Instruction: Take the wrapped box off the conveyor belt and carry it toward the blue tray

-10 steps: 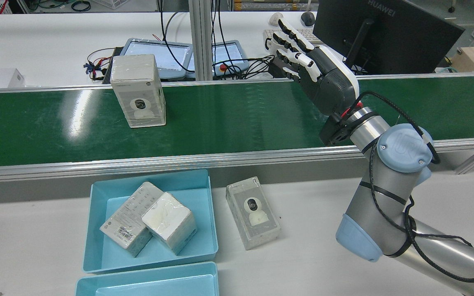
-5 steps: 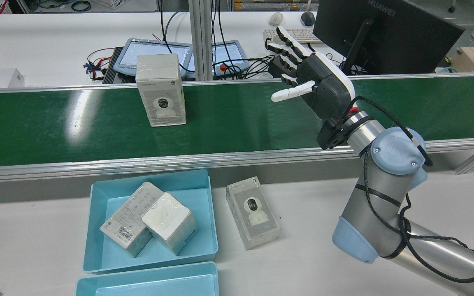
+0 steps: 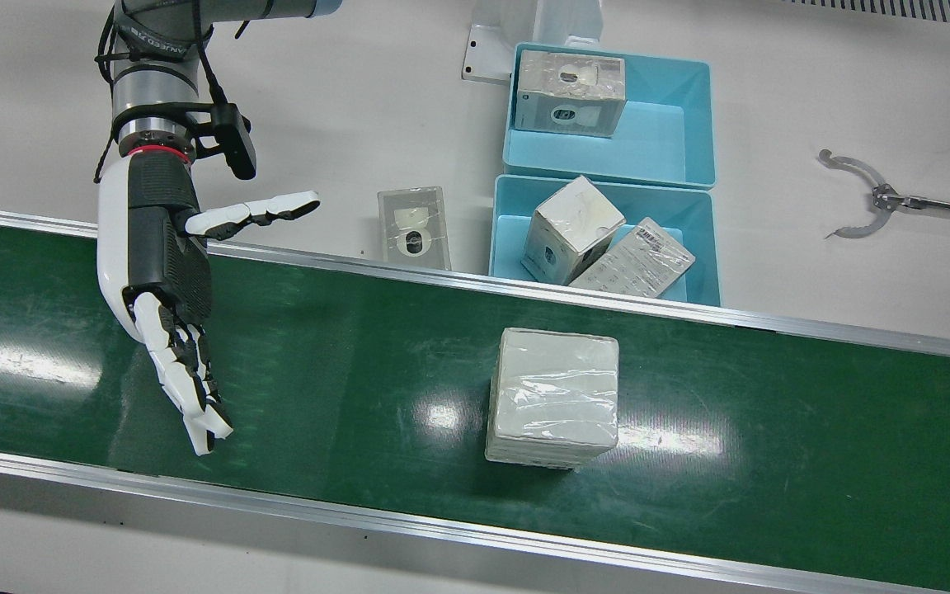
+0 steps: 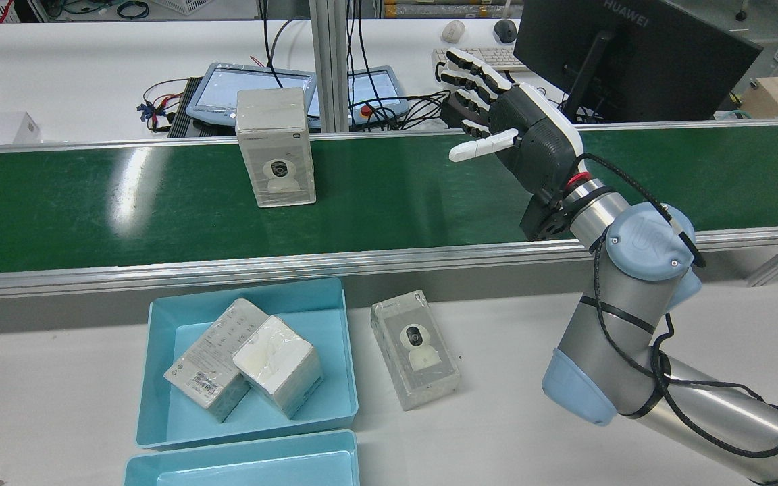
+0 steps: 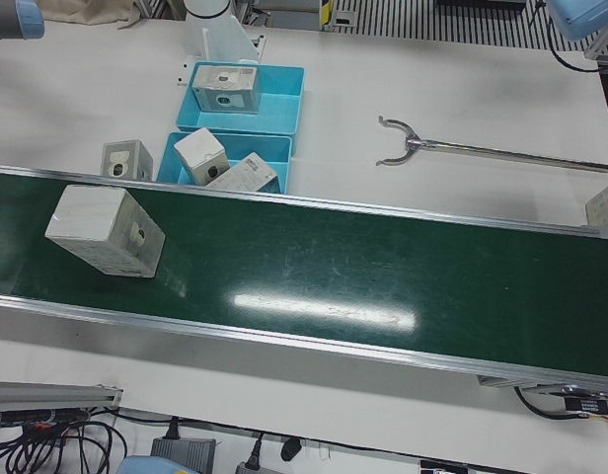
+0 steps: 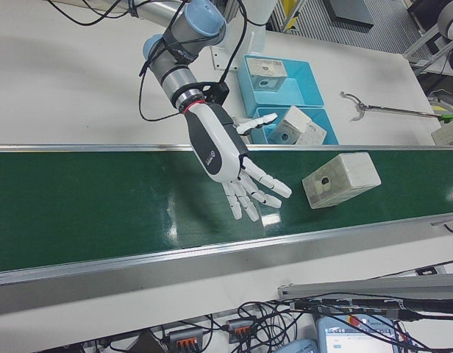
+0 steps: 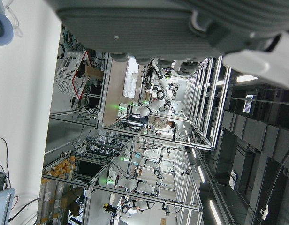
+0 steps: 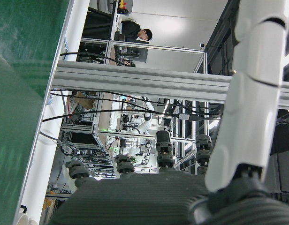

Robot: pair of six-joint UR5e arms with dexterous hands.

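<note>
A white plastic-wrapped box (image 4: 275, 145) with a camera picture stands upright on the green conveyor belt (image 4: 396, 196). It also shows as the box (image 3: 553, 396), (image 5: 102, 232), (image 6: 340, 179). My right hand (image 4: 517, 128) hovers over the belt to the box's right, well apart from it, open with fingers spread and thumb out. The same hand (image 3: 163, 272), (image 6: 226, 154) holds nothing. The blue tray (image 4: 350, 351) sits on the table below the belt with two wrapped boxes inside. My left hand (image 7: 135, 23) is outside the rear view.
A second blue tray (image 4: 240, 462) lies nearer the robot and holds one box (image 3: 571, 103). Another wrapped box (image 4: 416, 347) lies flat on the table beside the trays. A metal reacher tool (image 3: 854, 198) rests on the table. A monitor (image 4: 632, 54) stands beyond the belt.
The wrapped box has ridden the belt to the right, closer to my right hand. The hand has turned and spread its thumb outward.
</note>
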